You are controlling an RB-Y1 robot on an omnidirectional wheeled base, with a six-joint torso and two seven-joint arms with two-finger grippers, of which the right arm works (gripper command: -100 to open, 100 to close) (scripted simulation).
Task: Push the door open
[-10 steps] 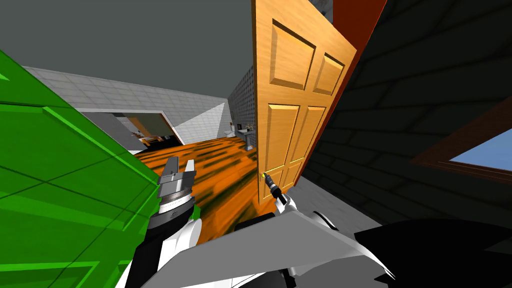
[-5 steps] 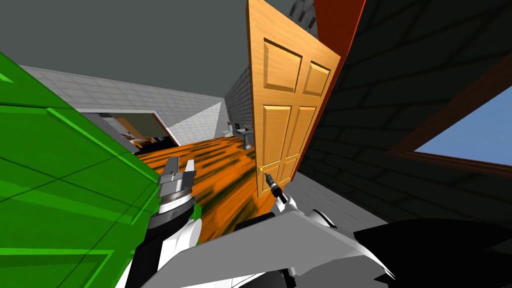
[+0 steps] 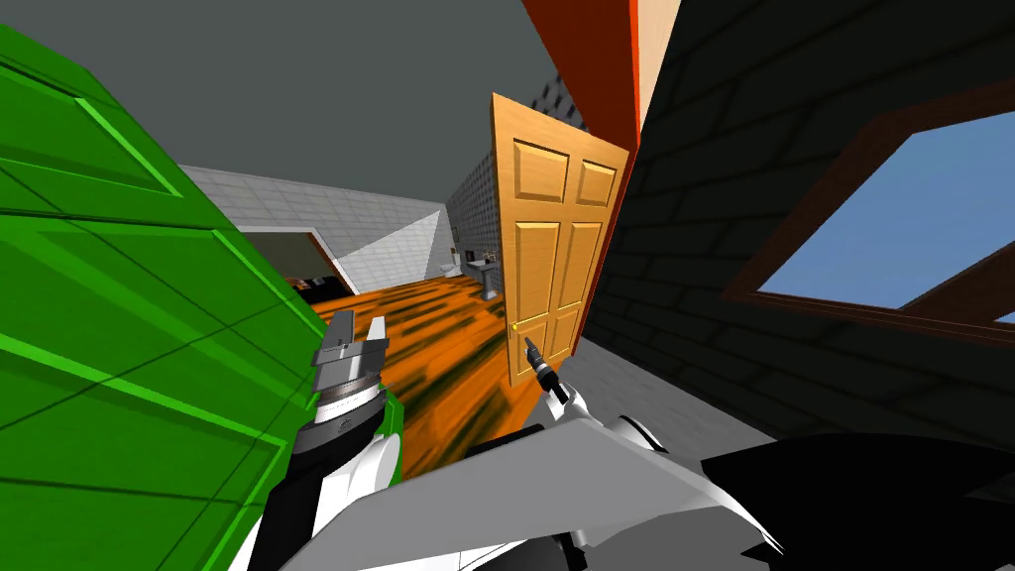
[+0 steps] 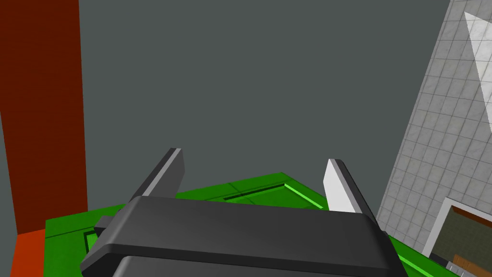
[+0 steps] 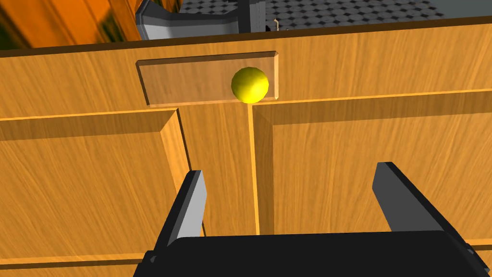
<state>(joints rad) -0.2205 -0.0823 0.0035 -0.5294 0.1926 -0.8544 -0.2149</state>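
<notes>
The door [image 5: 336, 144] runs off the right wrist view on 3 sides, and I cannot tell whether the right end effector [image 5: 290, 169] touches its panel. The picture's sides cut off the green panelled surface [image 3: 119, 327] and the window [image 3: 892, 218]. The far fixtures [image 3: 484, 270] are too small to name.

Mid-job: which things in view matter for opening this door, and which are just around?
Job: wooden door, yellow knob, right gripper facing it, jaws open.
Around: green panel, left gripper with open jaws, window, orange floor.
</notes>
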